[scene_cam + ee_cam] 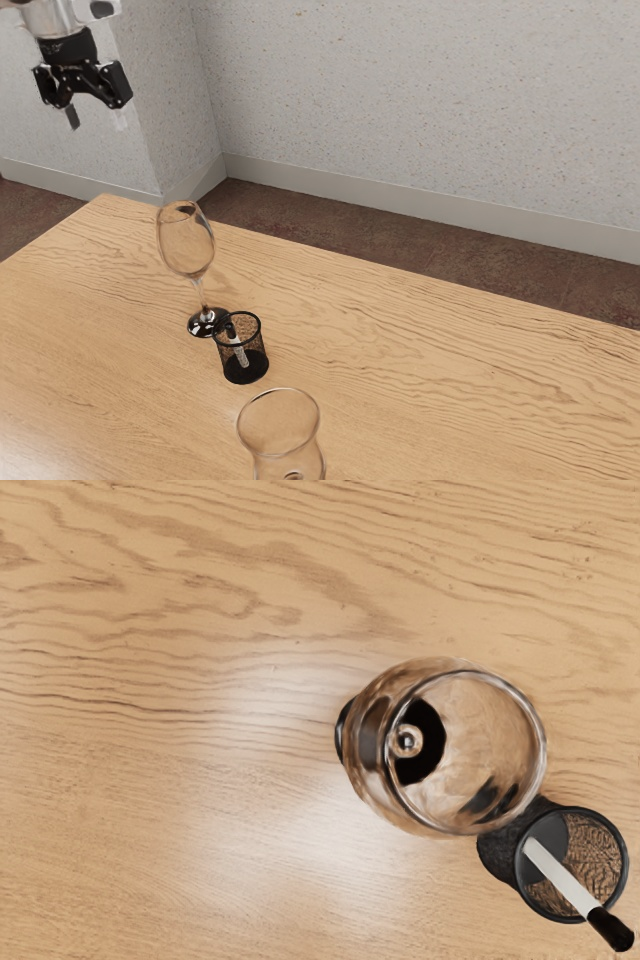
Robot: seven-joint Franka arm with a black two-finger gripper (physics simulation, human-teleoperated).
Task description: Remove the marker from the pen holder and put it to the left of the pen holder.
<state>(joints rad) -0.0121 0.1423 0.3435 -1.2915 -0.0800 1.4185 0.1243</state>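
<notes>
My gripper [96,118] is high above the table at the exterior view's upper left, its two fingers apart and nothing between them. The black mesh pen holder [246,372] stands upright on the table, well below the hand. A marker [240,351] with a white body and black cap leans inside it. In the wrist view the pen holder [499,854] is beside the wine glass, and the marker [565,877] slants across its opening, with the black cap end sticking out past the rim.
A tall wine glass [187,241] with a dark base stands close beside the pen holder, also in the wrist view as a clear glass [452,748]. Another curved glass [280,428] stands on the pen holder's other side. The wooden table [450,370] ends before a wall.
</notes>
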